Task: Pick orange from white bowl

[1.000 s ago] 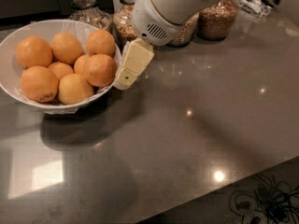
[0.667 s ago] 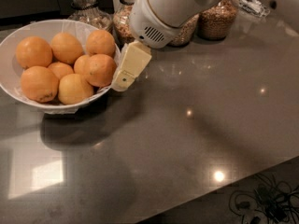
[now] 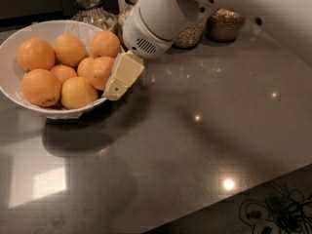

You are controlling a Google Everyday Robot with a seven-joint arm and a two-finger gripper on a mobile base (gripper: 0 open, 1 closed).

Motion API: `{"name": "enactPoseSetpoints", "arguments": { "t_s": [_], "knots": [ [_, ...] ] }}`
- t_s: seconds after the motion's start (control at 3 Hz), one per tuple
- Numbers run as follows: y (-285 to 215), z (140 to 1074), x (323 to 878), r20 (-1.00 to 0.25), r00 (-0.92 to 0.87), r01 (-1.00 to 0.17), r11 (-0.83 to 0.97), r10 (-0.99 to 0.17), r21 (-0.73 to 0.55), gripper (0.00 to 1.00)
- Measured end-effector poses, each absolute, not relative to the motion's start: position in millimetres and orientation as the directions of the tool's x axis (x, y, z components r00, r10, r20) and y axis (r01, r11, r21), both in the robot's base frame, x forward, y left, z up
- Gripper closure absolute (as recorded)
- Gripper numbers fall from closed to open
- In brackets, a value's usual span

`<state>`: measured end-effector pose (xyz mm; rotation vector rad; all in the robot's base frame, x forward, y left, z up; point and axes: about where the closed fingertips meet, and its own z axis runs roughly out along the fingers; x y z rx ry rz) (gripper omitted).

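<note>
The wide white bowl [image 3: 14, 43] stands at the left of the dark counter and holds several oranges. A deep orange one [image 3: 101, 71] lies at the bowl's right side, among the pile. My gripper [image 3: 115, 86], cream-coloured below a white wrist housing, reaches down from the upper right over the bowl's right rim. It sits right beside that orange, touching or nearly touching it. Part of that orange's right side is hidden behind the gripper.
A paler yellowish orange [image 3: 78, 92] and one with a dark bruise [image 3: 41, 87] lie at the bowl's front. Glass jars of grain [image 3: 224, 26] stand along the back, one [image 3: 90, 6] right behind the bowl. The counter's front edge runs at lower right, with cables [image 3: 273, 211] below.
My gripper has moved a little left and down, closer against the oranges at the bowl's right rim. The oranges and bowl have not moved.
</note>
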<state>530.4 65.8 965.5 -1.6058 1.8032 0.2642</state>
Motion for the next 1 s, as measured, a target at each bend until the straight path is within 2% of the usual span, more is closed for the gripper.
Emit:
{"name": "enactPoseSetpoints", "arguments": {
  "t_s": [0.33, 0.67, 1.0],
  "knots": [
    [72.3, 961.4, 534.5, -0.620, 0.013, -0.933, 0.213, -0.785, -0.290, 0.07],
    [75.1, 958.0, 536.9, -0.624, 0.010, -0.934, 0.216, -0.782, -0.286, 0.08],
    [82.9, 951.6, 538.8, -0.626, 0.001, -0.935, 0.221, -0.780, -0.276, 0.17]
  ]
}}
